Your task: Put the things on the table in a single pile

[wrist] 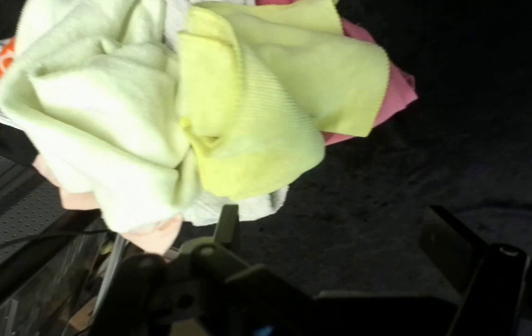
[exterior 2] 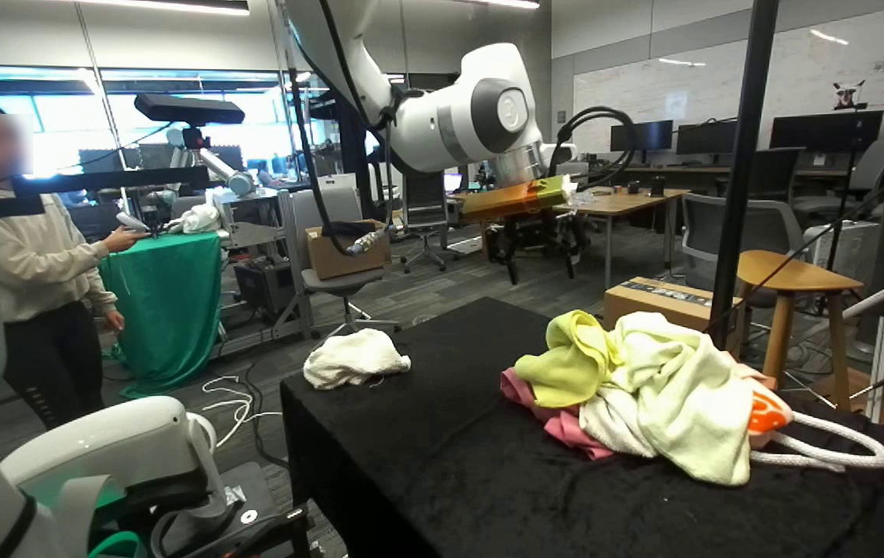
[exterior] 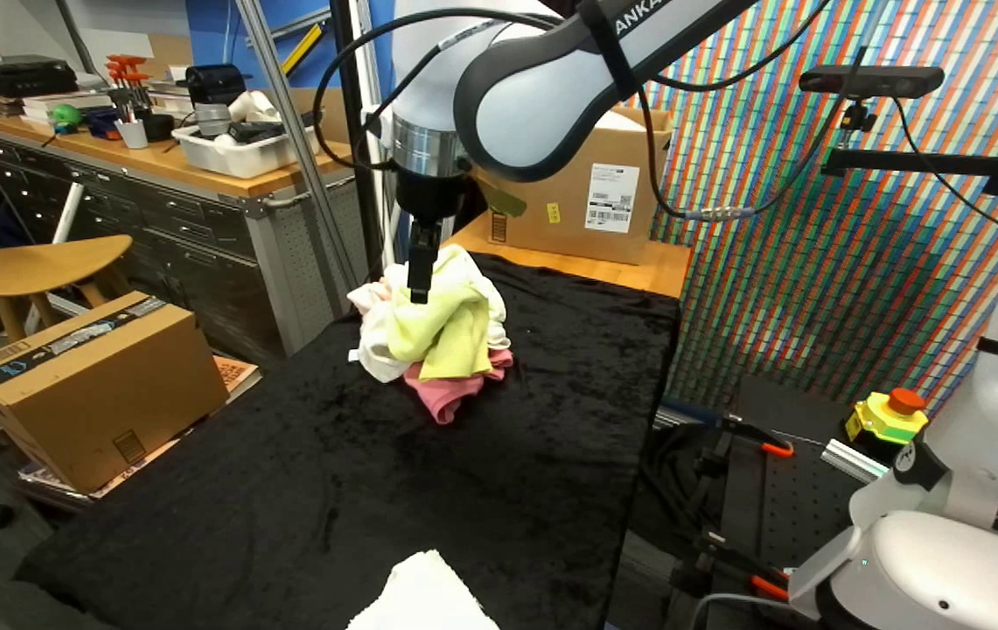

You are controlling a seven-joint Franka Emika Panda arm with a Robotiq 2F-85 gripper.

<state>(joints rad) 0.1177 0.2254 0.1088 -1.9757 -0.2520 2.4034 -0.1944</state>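
Both exterior views show one pile (exterior 2: 674, 387) and one separate white cloth (exterior 2: 356, 358).

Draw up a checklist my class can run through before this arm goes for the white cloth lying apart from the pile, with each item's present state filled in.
1. Gripper open, nothing held: ok, as the wrist view shows.
2. Gripper clear of the pile: ok, a gap shows in an exterior view.
3. White cloth visible on the table: ok, seen in both exterior views.
4. Gripper lined up over the white cloth: not ok, the wrist view shows the pile instead.
5. White cloth wholly on the table, no overhang: cannot tell, its far side is hidden.
6. Pile gathered in one heap: ok.
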